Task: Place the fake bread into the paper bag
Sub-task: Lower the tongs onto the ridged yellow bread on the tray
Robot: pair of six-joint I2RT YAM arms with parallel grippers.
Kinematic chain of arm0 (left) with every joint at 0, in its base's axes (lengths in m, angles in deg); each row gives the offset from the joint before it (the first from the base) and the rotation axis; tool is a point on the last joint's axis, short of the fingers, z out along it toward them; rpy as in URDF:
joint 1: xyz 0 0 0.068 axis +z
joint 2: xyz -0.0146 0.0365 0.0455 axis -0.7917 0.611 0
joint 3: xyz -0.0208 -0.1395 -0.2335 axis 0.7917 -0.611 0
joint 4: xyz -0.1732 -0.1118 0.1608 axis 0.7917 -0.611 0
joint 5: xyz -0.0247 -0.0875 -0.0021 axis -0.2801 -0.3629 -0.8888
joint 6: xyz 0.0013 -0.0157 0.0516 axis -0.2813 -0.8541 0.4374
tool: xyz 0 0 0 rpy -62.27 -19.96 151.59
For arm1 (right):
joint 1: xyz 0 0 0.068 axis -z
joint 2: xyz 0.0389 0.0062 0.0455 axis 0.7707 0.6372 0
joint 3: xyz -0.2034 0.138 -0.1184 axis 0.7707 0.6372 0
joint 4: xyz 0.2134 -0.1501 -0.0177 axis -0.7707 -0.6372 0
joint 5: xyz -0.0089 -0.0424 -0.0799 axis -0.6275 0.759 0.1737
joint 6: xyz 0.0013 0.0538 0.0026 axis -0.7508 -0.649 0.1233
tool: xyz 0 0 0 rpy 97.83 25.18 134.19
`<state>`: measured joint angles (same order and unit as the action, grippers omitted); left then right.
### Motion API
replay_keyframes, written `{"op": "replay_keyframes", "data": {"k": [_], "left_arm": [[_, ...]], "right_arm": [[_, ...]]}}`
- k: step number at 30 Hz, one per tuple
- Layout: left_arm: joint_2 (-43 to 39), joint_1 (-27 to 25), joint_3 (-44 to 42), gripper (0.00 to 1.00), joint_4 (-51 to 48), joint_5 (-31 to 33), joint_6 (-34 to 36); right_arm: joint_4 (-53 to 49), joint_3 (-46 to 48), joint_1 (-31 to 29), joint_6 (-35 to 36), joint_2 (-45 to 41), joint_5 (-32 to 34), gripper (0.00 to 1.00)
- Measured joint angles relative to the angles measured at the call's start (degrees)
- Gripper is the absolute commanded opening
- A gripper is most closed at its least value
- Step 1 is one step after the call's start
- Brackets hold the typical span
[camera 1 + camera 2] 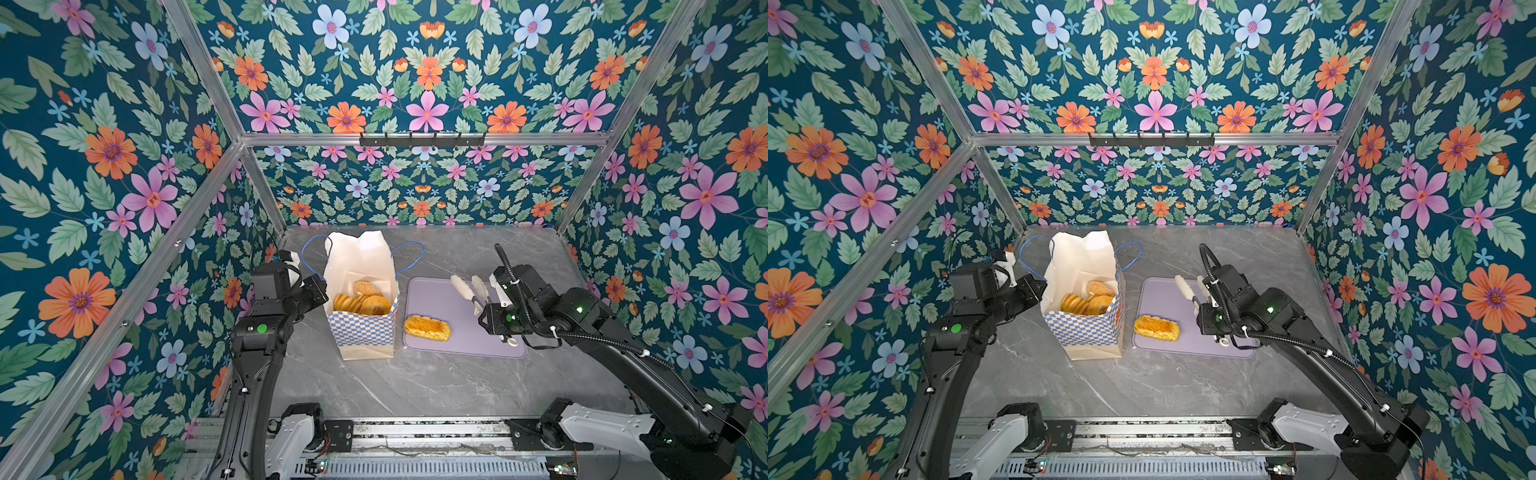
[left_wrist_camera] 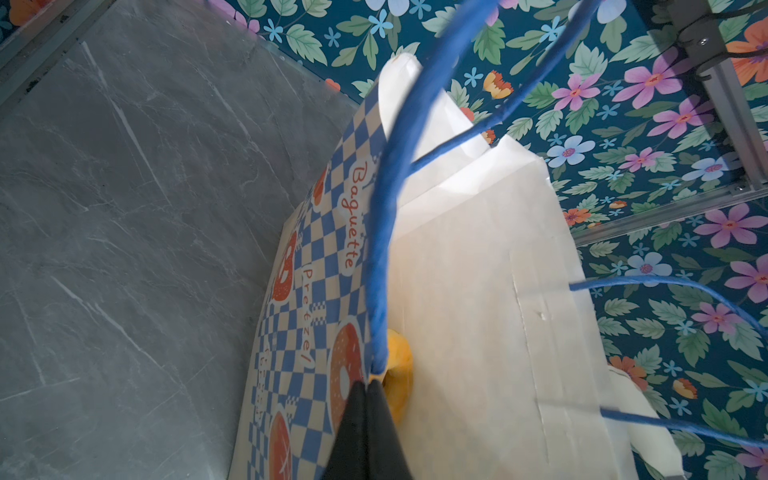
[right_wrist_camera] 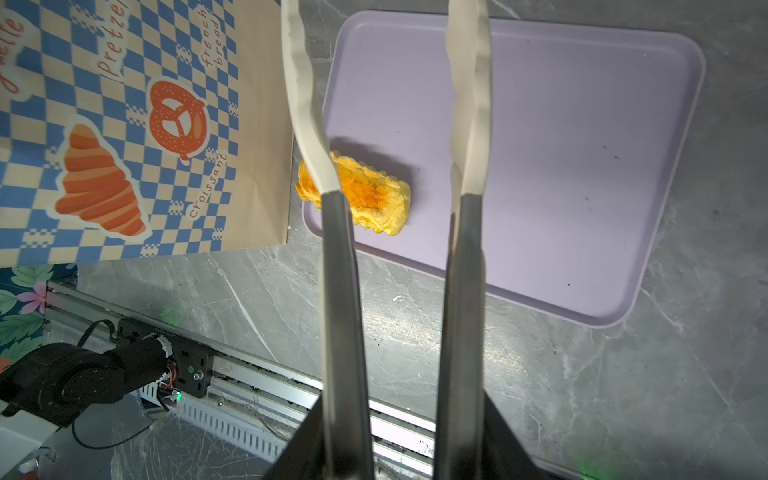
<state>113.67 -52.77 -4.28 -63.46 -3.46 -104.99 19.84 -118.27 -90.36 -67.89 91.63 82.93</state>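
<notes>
**One loaf left on the tray, tongs poised above it**

In both top views the paper bag point(image 1: 361, 332) point(image 1: 1084, 328) stands upright on the surface point(image 1: 415, 386) with its mouth open and several pieces of bread point(image 1: 361, 301) inside. A lilac tray point(image 1: 465, 345) lies just beside it, and one loaf point(image 1: 427, 327) rests on the tray corner nearest the bag. The left claw point(image 1: 326, 289) is at the bag's left rim. The right claw point(image 1: 490, 305) hovers over the tray, grasping a pair of tongs point(image 1: 467, 286).

In the left wrist view, the left claw's black jaws are clenched on the bag's rim at the foot of a blue cord handle point(image 2: 382, 208). A bit of yellow bread shows just inside.

In the right wrist view the tongs are spread with nothing between them. One white tip crosses in front of the loaf point(image 3: 374, 195) and the other hangs over bare tray point(image 3: 582, 166). The loaf's end lies close to the bag's wall.

The step in hand looks like picking up this loaf.
- **Line up:** the tongs should shift toward the bag until the loaf sits midway between the tips, spanning its short width.
- **Grip:** they should then come down almost to the tray and squeeze gently, since the glossy crust may slip.
- **Carry:** the loaf should lift clear of the rim without nudging the nearby bag wall, while the left claw holds the mouth open.
</notes>
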Motion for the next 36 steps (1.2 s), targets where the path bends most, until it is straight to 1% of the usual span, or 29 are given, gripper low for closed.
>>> {"op": "replay_keyframes", "data": {"k": [8,18,23,36], "left_arm": [[0.00,0.00,-0.04,0.05,0.04,0.00,0.00],[-0.02,0.00,-0.35,0.05,0.09,-0.02,0.00],[-0.04,0.00,-0.42,0.05,0.11,-0.02,0.00],[-0.22,0.00,-0.94,0.05,0.48,-0.15,0.00]], "right_arm": [[1.66,4.81,0.04,-0.83,0.70,-2.95,0.43],[7.13,14.36,0.02,-5.18,-0.59,-9.33,0.43],[9.84,17.68,0.02,-7.58,-1.46,-11.85,0.43],[15.39,24.00,0.00,-10.93,-1.68,-15.58,0.44]]}}
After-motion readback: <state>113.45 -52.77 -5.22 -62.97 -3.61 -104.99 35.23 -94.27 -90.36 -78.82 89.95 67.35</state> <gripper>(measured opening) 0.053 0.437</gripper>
